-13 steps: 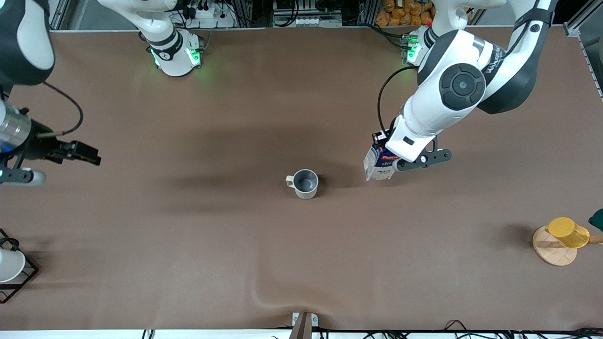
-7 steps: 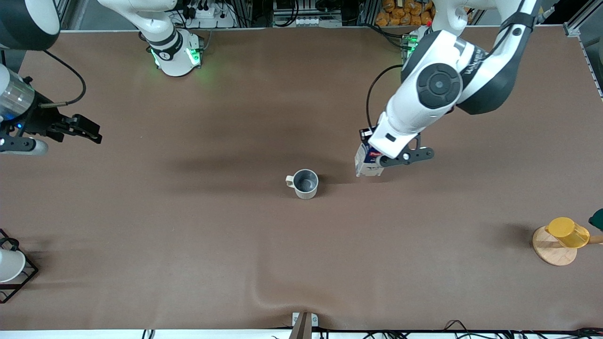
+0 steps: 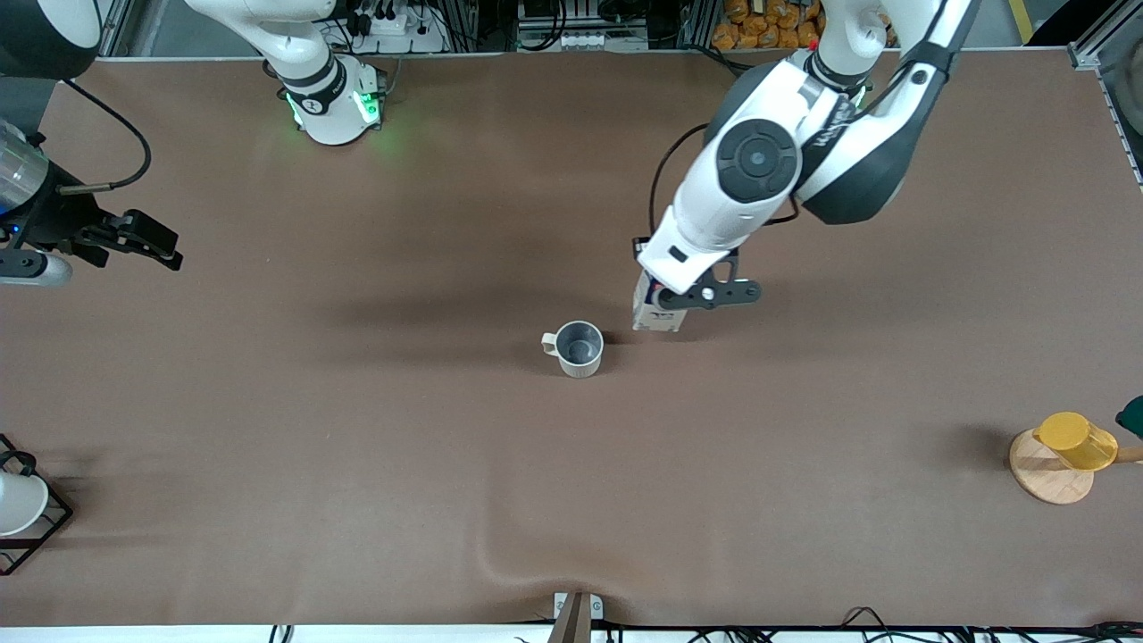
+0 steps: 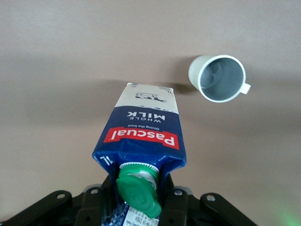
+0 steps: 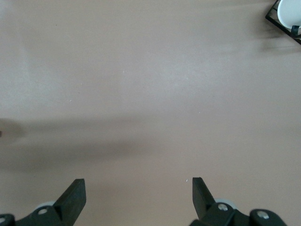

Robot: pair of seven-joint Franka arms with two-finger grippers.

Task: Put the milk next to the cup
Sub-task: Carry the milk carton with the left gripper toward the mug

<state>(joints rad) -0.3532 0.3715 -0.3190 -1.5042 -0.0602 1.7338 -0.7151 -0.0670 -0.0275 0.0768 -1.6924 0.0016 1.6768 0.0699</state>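
Note:
The milk (image 3: pixel 654 314) is a dark blue carton with a white lower part, a red label band and a green cap (image 4: pixel 139 188). My left gripper (image 3: pixel 668 302) is shut on its top and holds it beside the cup, toward the left arm's end; whether it touches the table I cannot tell. The cup (image 3: pixel 577 346) is a small beige-grey mug with a grey inside, upright at the table's middle, its handle toward the right arm's end. It also shows in the left wrist view (image 4: pixel 218 78). My right gripper (image 3: pixel 147 239) is open and empty over the right arm's end of the table.
A yellow cup (image 3: pixel 1076 440) hangs on a wooden mug stand with a round base at the left arm's end. A white cup (image 3: pixel 18 502) sits in a black wire rack (image 3: pixel 40 534) at the right arm's end, also in the right wrist view (image 5: pixel 290 12). The brown table cover has a wrinkle (image 3: pixel 500 558) near the front edge.
My left gripper has carried the milk toward the cup, from well apart to close beside it. My right gripper has drawn up and back toward the table's edge.

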